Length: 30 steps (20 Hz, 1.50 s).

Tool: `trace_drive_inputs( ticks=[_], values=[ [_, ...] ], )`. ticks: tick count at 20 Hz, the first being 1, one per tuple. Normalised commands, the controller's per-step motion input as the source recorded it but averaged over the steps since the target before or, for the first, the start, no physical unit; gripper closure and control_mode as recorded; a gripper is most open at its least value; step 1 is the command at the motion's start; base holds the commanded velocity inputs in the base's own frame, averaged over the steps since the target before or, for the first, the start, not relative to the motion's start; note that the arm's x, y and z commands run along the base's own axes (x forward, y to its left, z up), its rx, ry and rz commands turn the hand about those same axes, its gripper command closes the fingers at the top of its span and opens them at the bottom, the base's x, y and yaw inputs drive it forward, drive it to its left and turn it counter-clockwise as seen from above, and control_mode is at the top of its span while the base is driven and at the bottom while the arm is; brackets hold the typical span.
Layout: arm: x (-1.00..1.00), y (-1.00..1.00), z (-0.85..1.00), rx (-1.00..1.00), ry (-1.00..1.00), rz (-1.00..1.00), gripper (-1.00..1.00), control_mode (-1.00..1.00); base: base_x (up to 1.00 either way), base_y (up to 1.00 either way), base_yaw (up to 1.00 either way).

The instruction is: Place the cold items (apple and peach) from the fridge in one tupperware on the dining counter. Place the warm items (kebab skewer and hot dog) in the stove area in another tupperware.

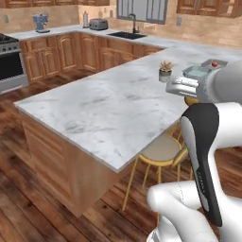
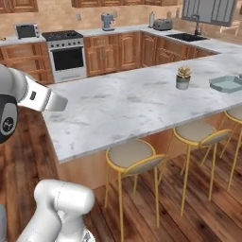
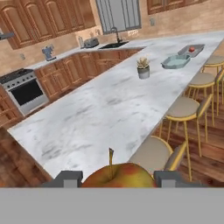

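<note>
In the hand view a yellow-red apple (image 3: 118, 176) with a thin stem sits between my gripper's (image 3: 117, 179) two finger tips, and the jaws are shut on it. I hold it above the near end of the dining counter (image 3: 100, 118). Far along that counter lie two tupperwares: a pale teal one (image 3: 176, 62) (image 1: 196, 72) (image 2: 226, 83), and behind it a greyish one (image 3: 183, 52) (image 1: 208, 62) with a small red fruit (image 3: 191, 49) inside. The stove (image 3: 24, 89) (image 2: 66, 54) stands against the far wall.
A small potted plant (image 3: 143, 68) (image 1: 165, 70) (image 2: 183, 77) stands on the counter short of the tupperwares. Yellow-framed stools (image 3: 183, 109) (image 2: 130, 158) (image 1: 163, 151) line the counter's near side. A sink (image 1: 126, 34) and toaster (image 1: 98, 23) sit on the wall countertop.
</note>
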Motion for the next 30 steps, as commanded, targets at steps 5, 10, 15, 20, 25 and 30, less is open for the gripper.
trace_drive_inputs(
  ticks=[5, 10, 15, 20, 25, 30],
  values=[
    [0.00, 0.00, 0.00, 0.00, 0.00, 0.00, 1.00, 1.00, 0.23, -1.00, -0.01],
    [0.00, 0.00, 0.00, 0.00, 0.00, 0.00, 1.00, 1.00, 0.32, -1.00, 0.00],
    [0.00, 0.00, 0.00, 0.00, 0.00, 0.00, 1.00, 1.00, 0.34, -1.00, 0.00],
    [0.00, 0.00, 0.00, 0.00, 0.00, 0.00, 1.00, 1.00, 0.37, -1.00, 0.00],
    [0.00, 0.00, 0.00, 0.00, 0.00, 0.00, 1.00, 1.00, 0.34, -1.00, 0.00],
    [0.00, 0.00, 0.00, 0.00, 0.00, 0.00, 1.00, 1.00, 0.32, -1.00, 0.00]
  ],
)
